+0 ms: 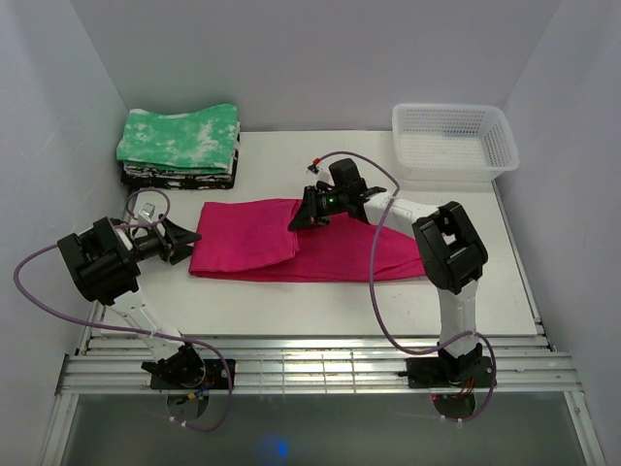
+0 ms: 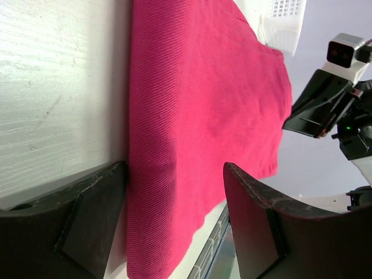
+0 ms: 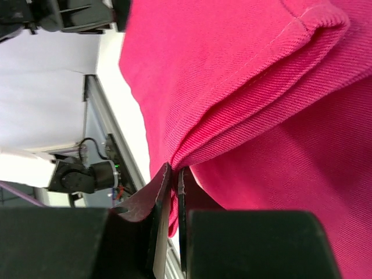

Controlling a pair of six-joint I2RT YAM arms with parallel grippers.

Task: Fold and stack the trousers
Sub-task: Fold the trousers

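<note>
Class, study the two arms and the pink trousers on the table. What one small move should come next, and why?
Probably lower the right fingers slightly, laying down the pinched edge. They are shut on a folded edge of the trousers near mid-length, while the left fingers stand open at their left end, gripping nothing.

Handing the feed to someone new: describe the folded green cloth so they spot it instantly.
Start at the far-left corner of the table, opposite the white basket at far right. A pile sits there, beyond the magenta trousers. The green cloth tops it: the only green-and-white mottled piece, above black-and-white layers.
</note>
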